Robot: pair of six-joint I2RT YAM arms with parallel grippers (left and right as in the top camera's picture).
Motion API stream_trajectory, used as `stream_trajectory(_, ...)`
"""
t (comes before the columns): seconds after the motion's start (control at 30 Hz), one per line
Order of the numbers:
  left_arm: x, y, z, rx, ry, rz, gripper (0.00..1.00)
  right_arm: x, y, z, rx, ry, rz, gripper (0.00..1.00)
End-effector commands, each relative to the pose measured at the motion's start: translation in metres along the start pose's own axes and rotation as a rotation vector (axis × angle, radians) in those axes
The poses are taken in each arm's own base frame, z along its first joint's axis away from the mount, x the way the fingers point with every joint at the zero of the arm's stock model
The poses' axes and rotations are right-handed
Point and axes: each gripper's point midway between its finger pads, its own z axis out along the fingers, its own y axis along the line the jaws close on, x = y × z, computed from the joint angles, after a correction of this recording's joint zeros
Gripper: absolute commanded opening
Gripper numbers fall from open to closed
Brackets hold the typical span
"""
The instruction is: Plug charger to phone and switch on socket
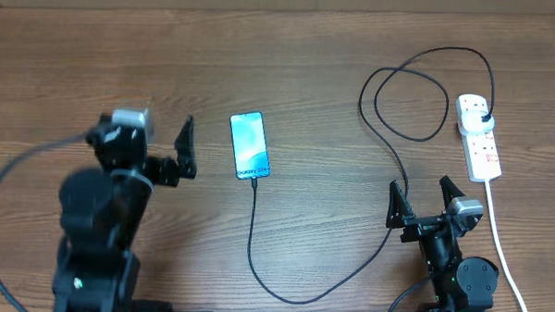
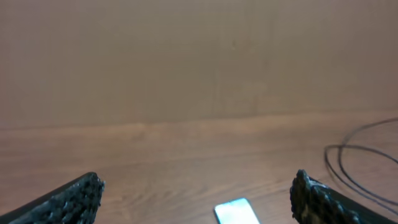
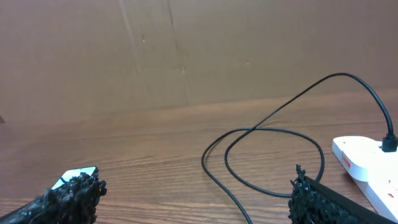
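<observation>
- The phone (image 1: 249, 145) is laid flat, screen up, near the middle of the table (image 1: 77, 56).
- The charger (image 1: 252, 220) is seen meeting the phone's lower edge; whether it is fully seated cannot be told.
- Its plug (image 1: 483, 118) is already set in the socket (image 1: 481, 145), at the table's right.
- Drawing the left arm back to rest is judged to be the step in hand; a fingertip press on the socket's switch, too small to make out, is called for.
- The right gripper (image 1: 422, 200) is held wide apart and empty near the socket's lower end; the left gripper (image 1: 180, 153), likewise spread and empty, is just left of the phone.
</observation>
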Motion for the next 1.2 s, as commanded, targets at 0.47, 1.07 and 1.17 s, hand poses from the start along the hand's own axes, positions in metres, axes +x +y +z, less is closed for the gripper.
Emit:
stream_trajectory(0.47,0.089,0.022,-0.031,-0.113,-0.253,0.217,1.0,0.002,-0.001,0.0,0.004,-0.005,-0.001,1.0)
stream_trajectory(1.07,0.159,0.038,-0.03,-0.174,-0.072,0.21,1.0,0.002,-0.001,0.0,0.004,-0.005,-0.001,1.0)
stream_trajectory(1.17,0.159,0.038,-0.03,-0.174,-0.073,0.211,1.0,0.002,-0.001,0.0,0.004,-0.005,-0.001,1.0)
